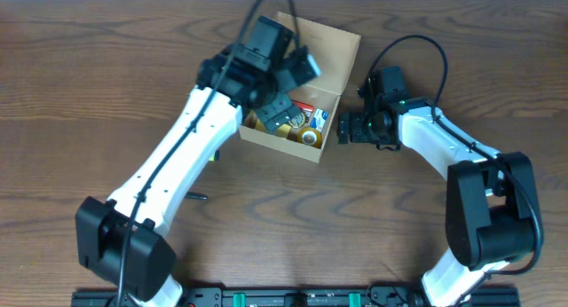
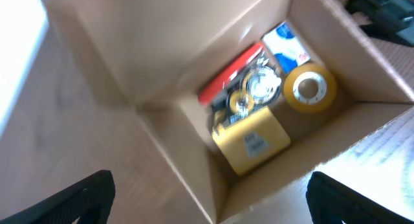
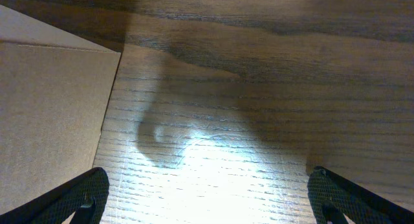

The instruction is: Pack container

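The container [image 1: 330,51] is a tan cardboard box at the table's back centre, its flap lid standing open. In the left wrist view the container [image 2: 162,49] holds a yellow block [image 2: 253,141], a tape roll [image 2: 310,89], a red item [image 2: 228,78] and a blue-white pack [image 2: 288,46]. My left gripper [image 1: 280,112] hovers over the box's left part, open and empty; its fingers [image 2: 210,201] straddle a box corner. My right gripper [image 1: 343,128] is open and empty just right of the box, low over the table [image 3: 210,198]. The box's outer wall [image 3: 45,114] is to its left.
A small dark thin object [image 1: 197,198] lies on the wooden table [image 1: 355,218] front left of the box, beside my left arm. The table's far edge runs just behind the box.
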`<state>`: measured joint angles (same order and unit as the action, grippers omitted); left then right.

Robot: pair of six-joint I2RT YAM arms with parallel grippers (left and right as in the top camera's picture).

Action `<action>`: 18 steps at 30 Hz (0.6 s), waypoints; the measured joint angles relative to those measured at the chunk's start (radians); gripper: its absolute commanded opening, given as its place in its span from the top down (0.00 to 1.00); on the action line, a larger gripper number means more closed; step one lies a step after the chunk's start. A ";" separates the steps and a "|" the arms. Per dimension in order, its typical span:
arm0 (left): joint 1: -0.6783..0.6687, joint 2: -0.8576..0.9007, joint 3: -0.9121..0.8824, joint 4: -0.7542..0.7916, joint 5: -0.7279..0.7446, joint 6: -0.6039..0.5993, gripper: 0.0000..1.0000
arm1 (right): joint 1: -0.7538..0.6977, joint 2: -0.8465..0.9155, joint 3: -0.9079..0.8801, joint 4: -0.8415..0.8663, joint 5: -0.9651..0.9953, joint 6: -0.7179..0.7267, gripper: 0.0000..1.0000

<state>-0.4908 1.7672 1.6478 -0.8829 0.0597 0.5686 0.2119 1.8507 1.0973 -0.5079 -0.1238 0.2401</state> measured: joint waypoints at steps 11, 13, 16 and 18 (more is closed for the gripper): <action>0.098 0.046 0.000 -0.026 0.061 -0.259 0.65 | 0.000 0.000 0.000 0.000 0.000 0.000 0.01; 0.104 0.077 0.000 -0.014 0.064 -0.286 0.64 | 0.000 0.000 0.000 0.000 0.000 0.000 0.01; 0.107 0.113 0.000 0.005 0.065 -0.311 0.62 | 0.000 0.000 0.000 0.000 0.000 0.000 0.01; 0.108 0.134 0.000 0.018 0.065 -0.323 0.63 | 0.000 0.000 0.000 0.000 0.000 0.000 0.01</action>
<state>-0.3828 1.9011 1.6474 -0.8646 0.1246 0.2459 0.2119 1.8507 1.0973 -0.5079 -0.1238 0.2401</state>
